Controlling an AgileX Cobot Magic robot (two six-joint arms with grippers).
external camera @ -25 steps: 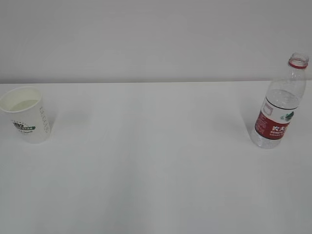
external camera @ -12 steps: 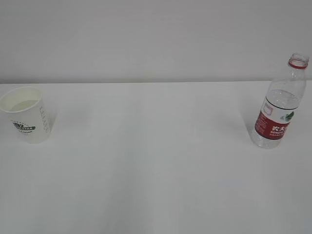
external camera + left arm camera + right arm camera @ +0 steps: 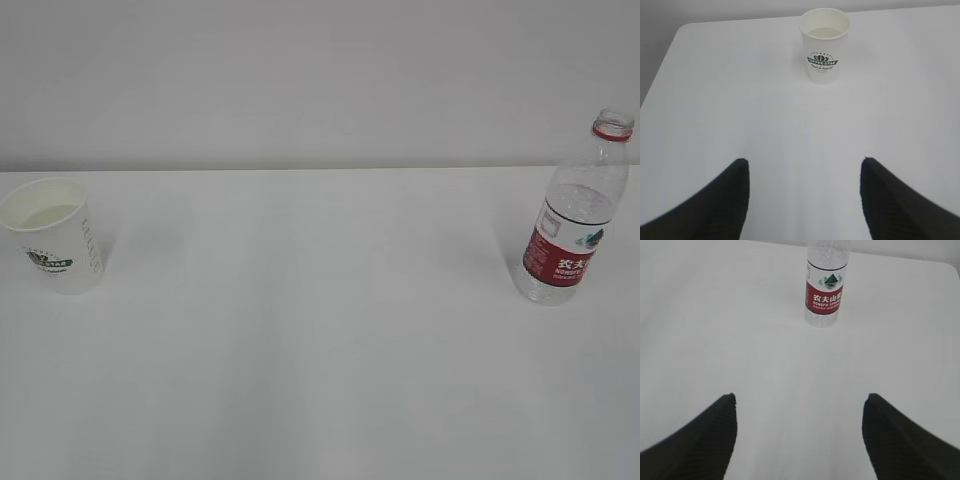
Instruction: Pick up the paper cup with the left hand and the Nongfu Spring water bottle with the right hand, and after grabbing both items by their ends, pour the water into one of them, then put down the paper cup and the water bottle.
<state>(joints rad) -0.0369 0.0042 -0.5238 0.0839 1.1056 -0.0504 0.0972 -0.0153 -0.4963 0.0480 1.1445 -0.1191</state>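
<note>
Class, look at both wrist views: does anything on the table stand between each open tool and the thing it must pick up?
Nothing visible does. Only bare white table lies between the left tool and the white paper cup with the green logo, and between the right tool and the clear ribbed red-labelled water bottle.

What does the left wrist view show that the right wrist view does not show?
Only the left wrist view shows the cup, upright with liquid inside, and the open left end effector. Only the right wrist view shows the bottle, upright, and the open right end effector. Both show the white table, with each object standing well ahead of the fingertips, untouched.
</note>
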